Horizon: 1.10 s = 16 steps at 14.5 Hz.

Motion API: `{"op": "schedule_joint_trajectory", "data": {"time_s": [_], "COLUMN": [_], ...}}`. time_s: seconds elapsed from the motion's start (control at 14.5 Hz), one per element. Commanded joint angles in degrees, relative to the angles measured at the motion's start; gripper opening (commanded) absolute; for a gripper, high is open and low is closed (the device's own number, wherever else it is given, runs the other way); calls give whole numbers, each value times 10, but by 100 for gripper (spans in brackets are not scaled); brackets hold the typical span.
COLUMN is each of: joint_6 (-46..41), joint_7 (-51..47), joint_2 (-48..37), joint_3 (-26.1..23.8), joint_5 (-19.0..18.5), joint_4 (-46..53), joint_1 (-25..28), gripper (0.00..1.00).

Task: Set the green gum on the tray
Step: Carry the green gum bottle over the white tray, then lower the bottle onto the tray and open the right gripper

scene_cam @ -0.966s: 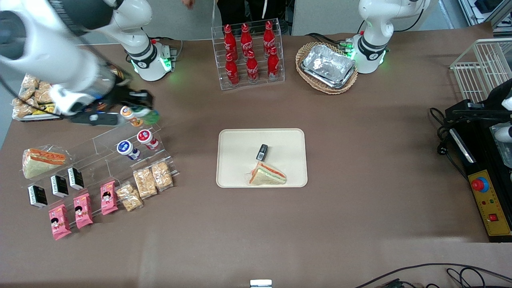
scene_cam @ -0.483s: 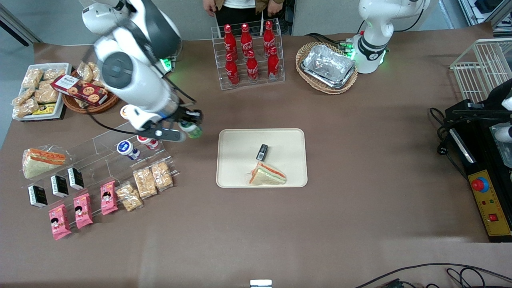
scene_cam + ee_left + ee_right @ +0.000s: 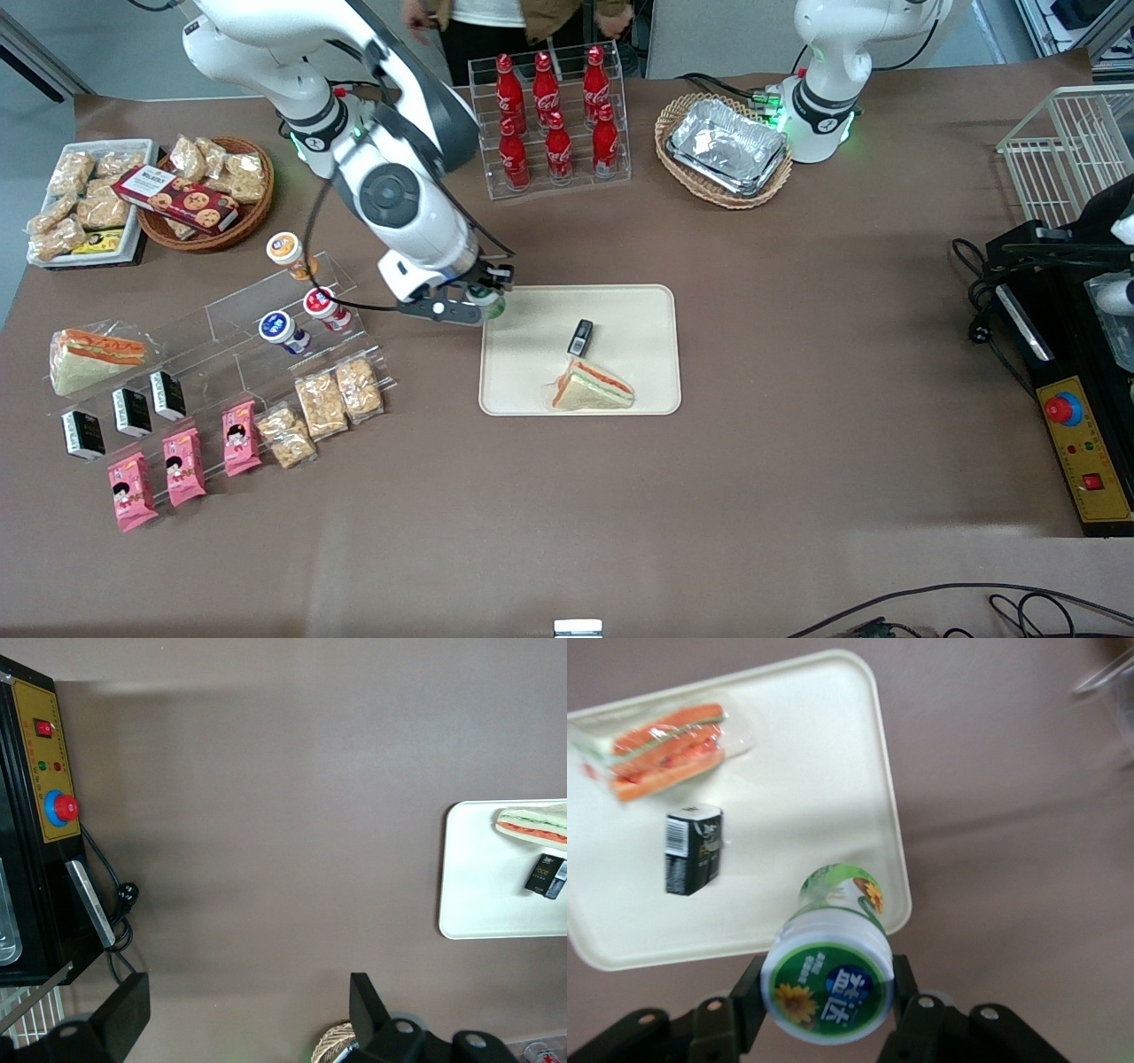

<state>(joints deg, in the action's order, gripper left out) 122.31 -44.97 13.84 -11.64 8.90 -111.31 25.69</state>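
Note:
My right gripper point(image 3: 485, 299) point(image 3: 826, 981) is shut on the green gum point(image 3: 829, 966), a small bottle with a green body and a white lid bearing a green label. In the front view the green gum point(image 3: 492, 306) hangs above the corner of the cream tray point(image 3: 638, 310) nearest the working arm's end, at the tray's edge farther from the camera. The right wrist view has the bottle above the tray's point(image 3: 806, 753) rounded corner. A wrapped sandwich point(image 3: 592, 387) and a small black pack point(image 3: 580, 336) lie on the tray.
An acrylic rack point(image 3: 221, 328) toward the working arm's end holds orange-lidded point(image 3: 286, 250), red-lidded point(image 3: 321, 304) and blue-lidded point(image 3: 277, 328) bottles plus snack packs. A cola bottle rack point(image 3: 551, 115) and a wicker basket of foil trays point(image 3: 725, 149) stand farther from the camera.
The right arm has carried the green gum away from the acrylic rack, sideways toward the tray, and it now hangs over the tray's corner. The gripper stayed shut on it.

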Motion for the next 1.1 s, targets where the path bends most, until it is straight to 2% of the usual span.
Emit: {"op": "schedule_joint_trajectory", "data": {"time_s": [0.0,0.21,0.62,0.69,0.76,0.83,1.03], "joint_6": [98,164,181,181,181,181,180], "joint_7": [-6,-6,-6,-6,-7,-8,-8], "joint_2": [50,94,108,109,110,113,110], "joint_3": [4,4,4,4,4,4,4], "joint_5": [6,6,6,6,7,7,7], "joint_4": [-35,-44,-44,-44,-44,-44,-43], "joint_1": [26,31,37,37,38,38,36], "gripper": [29,29,31,42,82,100,100]}}
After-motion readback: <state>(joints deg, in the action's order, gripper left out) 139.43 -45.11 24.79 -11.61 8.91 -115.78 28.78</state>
